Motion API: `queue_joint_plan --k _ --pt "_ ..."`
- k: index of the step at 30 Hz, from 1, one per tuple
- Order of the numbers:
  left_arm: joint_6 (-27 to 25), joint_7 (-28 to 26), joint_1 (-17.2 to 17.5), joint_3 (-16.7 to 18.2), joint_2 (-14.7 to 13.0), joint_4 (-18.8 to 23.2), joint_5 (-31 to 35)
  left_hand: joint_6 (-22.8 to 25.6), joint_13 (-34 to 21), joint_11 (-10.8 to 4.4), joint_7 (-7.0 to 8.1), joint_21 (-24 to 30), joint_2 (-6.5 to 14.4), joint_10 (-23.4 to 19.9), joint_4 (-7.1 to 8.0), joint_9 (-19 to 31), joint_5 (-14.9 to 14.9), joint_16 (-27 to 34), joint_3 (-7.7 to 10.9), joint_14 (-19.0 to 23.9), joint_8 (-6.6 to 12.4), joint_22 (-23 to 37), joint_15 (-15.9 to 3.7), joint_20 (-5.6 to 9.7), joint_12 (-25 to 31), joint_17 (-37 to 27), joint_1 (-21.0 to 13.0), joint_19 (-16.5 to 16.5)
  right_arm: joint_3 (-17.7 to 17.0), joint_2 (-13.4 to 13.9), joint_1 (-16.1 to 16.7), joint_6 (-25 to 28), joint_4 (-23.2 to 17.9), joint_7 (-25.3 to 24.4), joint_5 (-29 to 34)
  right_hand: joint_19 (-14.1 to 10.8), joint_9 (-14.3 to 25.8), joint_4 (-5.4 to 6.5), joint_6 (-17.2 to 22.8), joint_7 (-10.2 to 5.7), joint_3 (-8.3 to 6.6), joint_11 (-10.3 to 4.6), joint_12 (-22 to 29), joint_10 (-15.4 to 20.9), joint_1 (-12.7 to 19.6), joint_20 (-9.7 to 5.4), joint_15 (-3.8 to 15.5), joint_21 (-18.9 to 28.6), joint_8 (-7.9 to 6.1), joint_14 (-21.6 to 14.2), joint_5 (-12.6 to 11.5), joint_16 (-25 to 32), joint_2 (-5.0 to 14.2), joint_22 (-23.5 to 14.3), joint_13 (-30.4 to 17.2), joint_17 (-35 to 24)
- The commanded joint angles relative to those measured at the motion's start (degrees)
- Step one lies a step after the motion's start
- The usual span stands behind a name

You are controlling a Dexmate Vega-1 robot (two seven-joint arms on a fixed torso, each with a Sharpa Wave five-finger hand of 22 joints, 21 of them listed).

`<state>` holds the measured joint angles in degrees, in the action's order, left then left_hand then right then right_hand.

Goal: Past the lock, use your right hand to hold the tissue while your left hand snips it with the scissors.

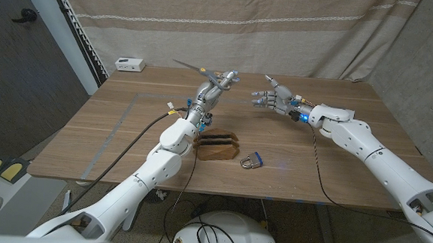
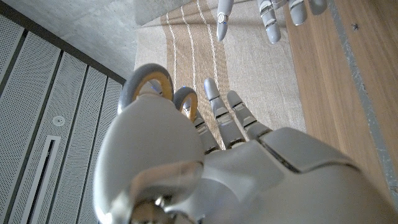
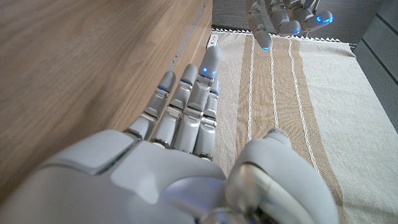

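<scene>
My left hand [image 1: 212, 91] grips the scissors [image 1: 204, 73], blades running away from my right hand [image 1: 276, 99]. Right fingers [image 1: 261, 102] close together, empty, level opposite. No tissue visible between them.

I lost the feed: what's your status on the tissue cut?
Left hand holds scissors raised over table. Right hand part open, fingers close together, holds nothing. Can't make out the tissue. Lock on near table, clear of both hands.

White glossy arms [image 1: 380, 158]; grey-fingered hands, blue-lit tips; black cables
</scene>
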<state>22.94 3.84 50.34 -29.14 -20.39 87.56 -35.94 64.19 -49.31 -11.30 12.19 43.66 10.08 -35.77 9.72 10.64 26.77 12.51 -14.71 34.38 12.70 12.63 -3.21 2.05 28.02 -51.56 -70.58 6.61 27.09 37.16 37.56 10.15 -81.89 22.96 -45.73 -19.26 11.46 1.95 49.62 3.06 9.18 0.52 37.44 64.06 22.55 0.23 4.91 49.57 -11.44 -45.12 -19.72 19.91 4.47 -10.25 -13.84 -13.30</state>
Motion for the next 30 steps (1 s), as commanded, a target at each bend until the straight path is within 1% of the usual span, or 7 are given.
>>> queue_joint_plan --k 1,3,8,14,20,21,30 --pt "-0.7 0.2 -0.3 0.2 0.4 -0.6 -0.9 1.4 -6.2 -1.15 -0.05 -0.2 -0.2 -3.7 -0.59 0.2 0.5 1.1 -0.97 2.7 -0.5 0.0 -9.83 3.29 4.9 -1.4 -1.8 0.2 0.2 -0.2 -0.1 0.3 -0.4 -0.8 0.2 -0.4 0.1 -0.11 -0.2 -0.1 0.27 -0.03 -0.2 0.2 -0.5 0.35 2.53 -0.1 -0.37 0.1 -0.4 -0.1 0.07 -0.2 -0.1 -0.1" --pt "-0.8 0.6 -0.4 0.1 0.5 -0.7 -1.3 2.6 -12.5 -1.07 -0.06 -0.5 -0.3 -3.8 -0.52 0.2 0.6 1.9 -2.0 3.5 -0.59 0.1 -9.89 3.33 8.8 -3.6 -2.9 0.4 0.2 -0.2 0.0 0.4 -0.5 -0.9 0.1 -0.5 0.1 -0.13 -0.2 -0.05 0.28 0.02 -0.2 0.2 -0.5 0.36 2.47 -0.1 -0.37 0.0 -0.4 -0.1 0.07 -0.2 -0.1 -0.1" --pt "-1.5 0.1 -0.4 0.1 0.6 -0.6 -1.3 4.4 -18.7 -1.0 -0.71 -0.8 -2.3 -5.0 -0.19 1.4 0.4 2.9 -4.63 3.9 0.53 0.1 -9.57 3.05 12.8 -6.5 -2.2 0.8 0.2 -0.1 0.0 0.7 -0.7 -1.1 0.1 -0.5 0.1 -0.18 -0.2 0.01 0.32 0.02 -0.2 0.2 -0.6 0.4 2.48 -0.3 -0.38 0.1 -0.5 -0.2 0.08 -0.2 -0.1 -0.1" --pt "-1.4 -0.4 -0.4 0.2 1.0 -0.9 -1.6 4.6 -20.0 -0.94 -1.06 -1.1 -4.8 -4.9 0.36 1.8 0.3 3.0 -6.09 3.6 0.81 0.0 -9.33 2.89 14.0 -7.3 0.5 1.0 0.2 -0.2 0.1 0.6 -0.8 -1.3 0.0 -0.4 0.1 -0.22 -0.2 -0.04 0.37 0.08 -0.2 0.2 -0.6 0.56 2.48 -0.5 -0.38 0.2 -0.5 -0.3 0.09 -0.2 -0.1 -0.1" --pt "-1.4 -1.0 -0.3 0.3 1.8 -1.1 -2.0 4.6 -20.1 -0.98 -1.14 -1.6 -7.2 -4.2 0.87 1.6 0.9 3.3 -6.29 3.5 0.6 -0.1 -9.33 2.78 14.7 -8.5 6.4 1.3 0.2 -0.2 0.2 0.3 -0.9 -1.4 0.2 -0.3 0.1 -0.25 -0.2 0.01 0.41 0.1 -0.2 0.1 -0.6 0.68 2.38 -0.6 -0.38 0.2 -0.5 -0.3 0.1 -0.2 -0.1 0.0" --pt "-1.4 -1.7 -0.1 0.4 2.0 -0.8 -1.9 4.7 -20.8 -1.0 -1.37 -1.8 -8.2 -6.0 0.46 1.5 1.8 4.2 -5.94 4.3 0.45 0.1 -9.58 2.8 16.6 -9.8 9.4 1.6 0.2 -0.2 0.2 0.4 -1.0 -1.5 0.1 -0.3 0.1 -0.26 -0.2 0.01 0.43 0.04 -0.2 0.1 -0.6 0.73 2.38 -0.7 -0.38 0.2 -0.5 -0.3 0.1 -0.2 -0.1 0.0" --pt "-1.4 -2.9 0.4 0.4 3.1 -1.0 -2.4 5.2 -20.2 -0.91 -1.98 -1.6 -11.3 -10.6 -0.57 1.9 3.1 6.4 -5.97 5.8 0.61 0.6 -9.59 3.31 20.1 -12.9 11.1 3.4 0.4 -0.3 -0.2 0.5 -0.7 -1.4 0.3 -0.2 0.1 -0.29 -0.4 -0.03 0.53 0.08 -0.3 0.0 -0.8 0.86 2.28 -0.9 -0.33 0.2 -0.6 -0.3 0.07 -0.2 -0.1 0.0"
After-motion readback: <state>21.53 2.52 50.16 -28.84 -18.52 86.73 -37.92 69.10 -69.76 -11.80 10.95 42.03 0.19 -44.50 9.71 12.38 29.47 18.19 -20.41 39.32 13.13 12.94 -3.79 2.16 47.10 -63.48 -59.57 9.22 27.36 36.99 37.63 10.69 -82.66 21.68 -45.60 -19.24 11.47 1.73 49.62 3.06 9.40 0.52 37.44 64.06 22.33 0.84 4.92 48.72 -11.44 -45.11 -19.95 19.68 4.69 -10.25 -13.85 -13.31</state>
